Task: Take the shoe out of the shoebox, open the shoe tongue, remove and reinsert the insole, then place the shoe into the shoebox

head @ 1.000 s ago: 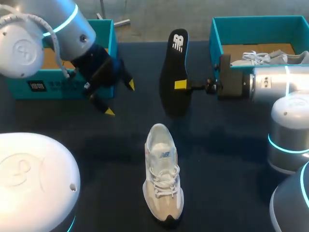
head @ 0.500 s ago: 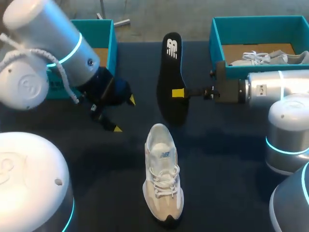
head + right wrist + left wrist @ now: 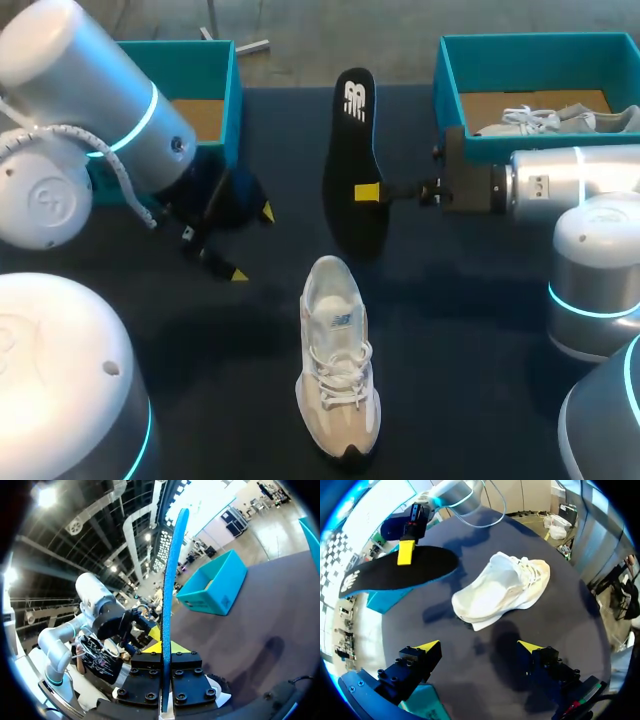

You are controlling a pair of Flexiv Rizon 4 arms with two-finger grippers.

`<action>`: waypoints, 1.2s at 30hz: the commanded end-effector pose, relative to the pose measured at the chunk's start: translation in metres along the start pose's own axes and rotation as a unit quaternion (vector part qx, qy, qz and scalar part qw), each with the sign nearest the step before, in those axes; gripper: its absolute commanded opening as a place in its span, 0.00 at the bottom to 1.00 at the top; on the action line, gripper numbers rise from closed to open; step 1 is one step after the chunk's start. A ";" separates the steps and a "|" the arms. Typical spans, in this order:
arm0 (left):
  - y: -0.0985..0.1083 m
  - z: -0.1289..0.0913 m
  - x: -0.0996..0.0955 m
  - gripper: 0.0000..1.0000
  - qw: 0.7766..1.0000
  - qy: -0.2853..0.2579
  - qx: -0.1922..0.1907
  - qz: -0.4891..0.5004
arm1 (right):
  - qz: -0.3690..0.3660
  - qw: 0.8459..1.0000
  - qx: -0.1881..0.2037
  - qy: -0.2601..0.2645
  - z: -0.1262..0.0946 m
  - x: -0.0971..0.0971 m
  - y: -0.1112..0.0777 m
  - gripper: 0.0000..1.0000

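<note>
**Insole clamped in the right gripper, shoe out on the table**

The right gripper [image 3: 368, 192] comes in from three o'clock. Its yellow-tipped jaws are closed on the flat black foam insole with a blue underside [image 3: 352, 150], gripping it at the side edge about halfway along. The insole runs from twelve to six o'clock and hangs clear of the dark table [image 3: 470, 330]. In the right wrist view it [image 3: 167, 595] stands edge-on between the fingers.

The white and beige lace-up sneaker [image 3: 338, 370] sits upright on the table at six o'clock of the insole, apart from it. Its toe points to six o'clock.

The left gripper [image 3: 252, 243] hovers at ten o'clock of the sneaker with its jaws wide apart and nothing between them. In the left wrist view the sneaker [image 3: 502, 590] lies ahead of those fingers.

One teal cardboard shoebox [image 3: 225, 95] stands at eleven o'clock. Another teal shoebox [image 3: 450, 100] at two o'clock holds a second pale sneaker [image 3: 560, 120].
</note>
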State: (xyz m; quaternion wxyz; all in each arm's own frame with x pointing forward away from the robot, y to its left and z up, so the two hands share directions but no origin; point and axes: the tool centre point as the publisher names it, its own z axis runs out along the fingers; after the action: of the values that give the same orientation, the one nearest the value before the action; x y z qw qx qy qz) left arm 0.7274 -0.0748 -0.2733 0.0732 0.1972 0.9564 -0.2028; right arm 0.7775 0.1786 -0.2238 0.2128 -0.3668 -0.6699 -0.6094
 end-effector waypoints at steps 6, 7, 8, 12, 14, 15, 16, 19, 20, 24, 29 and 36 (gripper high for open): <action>0.003 0.036 0.005 1.00 0.998 0.030 -0.014 -0.059 | -0.037 0.999 -0.022 -0.021 0.008 0.001 -0.012 0.00; 0.004 0.038 0.007 1.00 0.997 0.031 -0.019 -0.062 | -0.042 0.999 -0.023 -0.023 0.008 0.001 -0.013 0.00; 0.005 0.040 0.009 1.00 0.997 0.034 -0.019 -0.062 | -0.048 0.998 -0.024 -0.026 0.008 0.001 -0.014 0.00; 0.009 0.047 0.016 1.00 0.996 0.037 -0.031 -0.070 | -0.064 0.997 -0.030 -0.018 0.010 0.002 -0.019 0.00; 0.010 0.051 0.018 1.00 0.996 0.037 -0.032 -0.075 | -0.066 0.997 -0.032 -0.016 0.013 0.001 -0.022 0.00; 0.010 0.052 0.019 1.00 0.995 0.038 -0.031 -0.082 | -0.067 0.997 -0.032 -0.016 0.014 0.001 -0.023 0.00; 0.010 0.055 0.020 1.00 0.995 0.038 -0.031 -0.084 | -0.070 0.997 -0.032 -0.014 0.016 0.000 -0.024 0.00; 0.009 0.062 0.025 1.00 0.994 0.040 -0.040 -0.089 | -0.079 0.996 -0.029 -0.018 0.018 0.001 -0.026 0.00; 0.008 0.063 0.026 1.00 0.994 0.041 -0.041 -0.094 | -0.081 0.996 -0.027 -0.018 0.020 0.001 -0.028 0.00; 0.006 0.065 0.028 1.00 0.992 0.064 -0.033 -0.103 | -0.085 0.996 -0.022 -0.021 0.022 0.001 -0.030 0.00; 0.006 0.065 0.028 1.00 0.992 0.064 -0.033 -0.103 | -0.085 0.996 -0.022 -0.021 0.022 0.001 -0.030 0.00; 0.006 0.065 0.028 1.00 0.992 0.064 -0.033 -0.103 | -0.085 0.996 -0.022 -0.021 0.022 0.001 -0.030 0.00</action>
State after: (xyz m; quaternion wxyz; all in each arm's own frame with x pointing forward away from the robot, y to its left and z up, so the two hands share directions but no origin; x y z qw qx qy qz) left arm 0.7086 -0.0866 -0.3399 -0.0031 0.1079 0.9804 -0.1650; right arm 0.7571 0.1976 -0.2469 0.1386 -0.3239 -0.6887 -0.6337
